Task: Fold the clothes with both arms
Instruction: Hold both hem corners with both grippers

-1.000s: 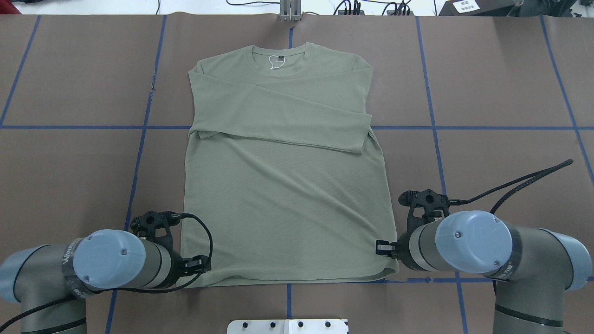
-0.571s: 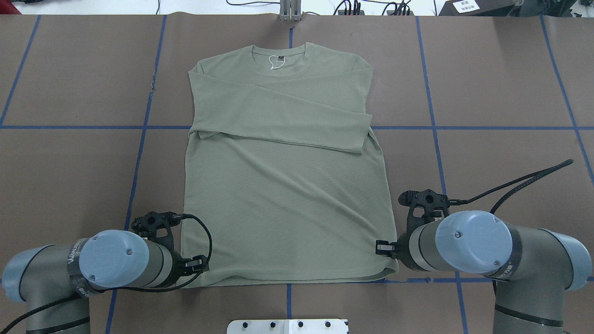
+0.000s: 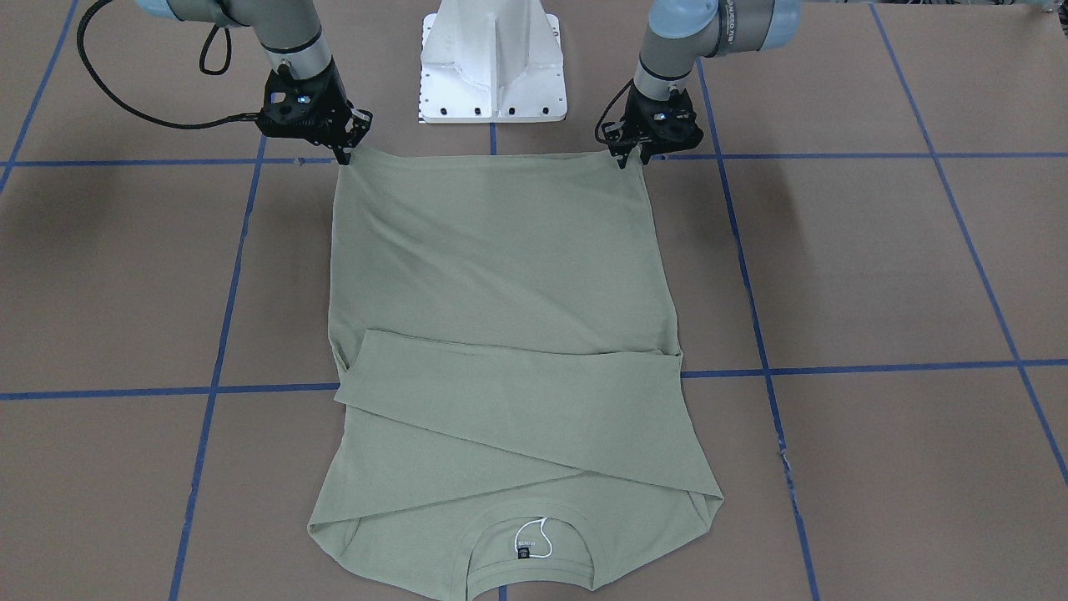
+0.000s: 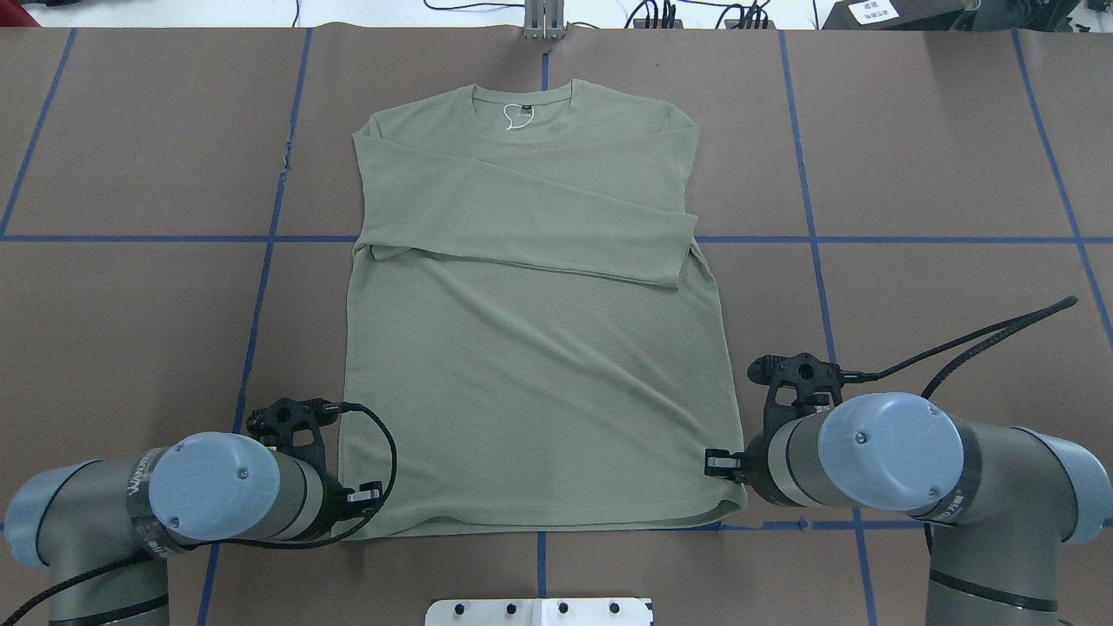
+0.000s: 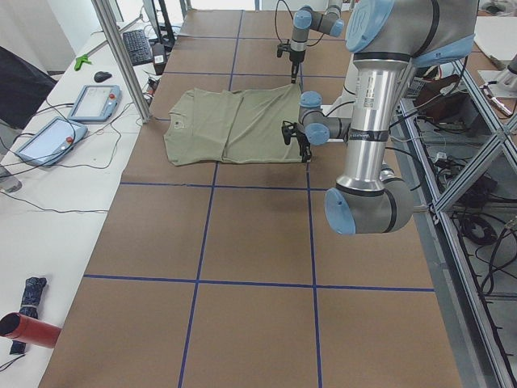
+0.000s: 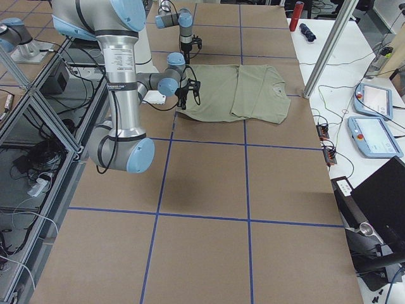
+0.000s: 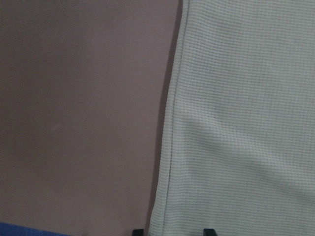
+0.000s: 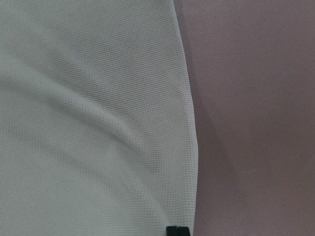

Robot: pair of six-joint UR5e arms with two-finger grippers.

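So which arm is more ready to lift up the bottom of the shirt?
The right one, probably. The right gripper looks pinched shut on a hem corner of the shirt, while the left gripper has its fingertips apart, only straddling the edge. Both corners need lifting together, though.

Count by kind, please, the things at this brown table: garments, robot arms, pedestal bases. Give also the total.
green shirt: 1
robot arms: 2 (left arm, right arm)
white pedestal base: 1
total: 4
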